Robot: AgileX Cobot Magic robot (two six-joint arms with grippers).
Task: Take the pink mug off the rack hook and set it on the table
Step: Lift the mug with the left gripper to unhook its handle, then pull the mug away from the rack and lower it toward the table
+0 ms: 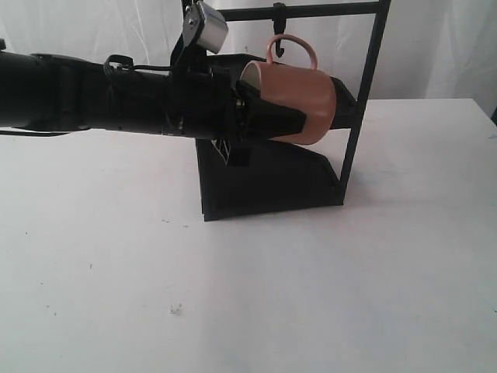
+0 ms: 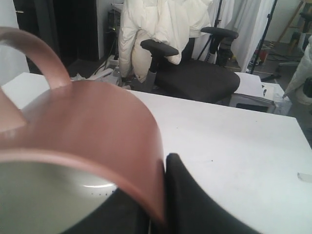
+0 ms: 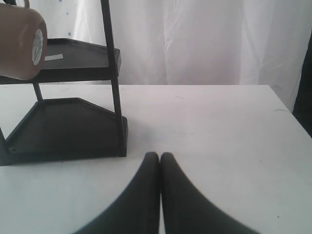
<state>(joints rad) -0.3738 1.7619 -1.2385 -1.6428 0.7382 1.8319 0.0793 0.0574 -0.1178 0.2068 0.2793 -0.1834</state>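
Note:
The pink mug (image 1: 299, 97) lies on its side with its mouth toward my left arm. Its loop handle (image 1: 293, 45) points up, and the tip of the black rack hook (image 1: 279, 35) sits inside the loop. My left gripper (image 1: 268, 116) is shut on the mug's rim, one finger inside and one outside against the pink wall (image 2: 97, 126). The left gripper (image 2: 163, 163) shows that pinch up close. The mug's base (image 3: 19, 41) shows beside the rack. My right gripper (image 3: 160, 157) is shut and empty, high over the white table (image 3: 219, 126), out of the exterior view.
The black two-shelf rack (image 1: 365, 85) stands at the back middle of the table (image 1: 311, 295), its upper shelf just behind the mug. The rack's post (image 3: 112, 73) rises near my right gripper. Beyond the table's far edge stands an office chair (image 2: 195, 78) draped with a white coat.

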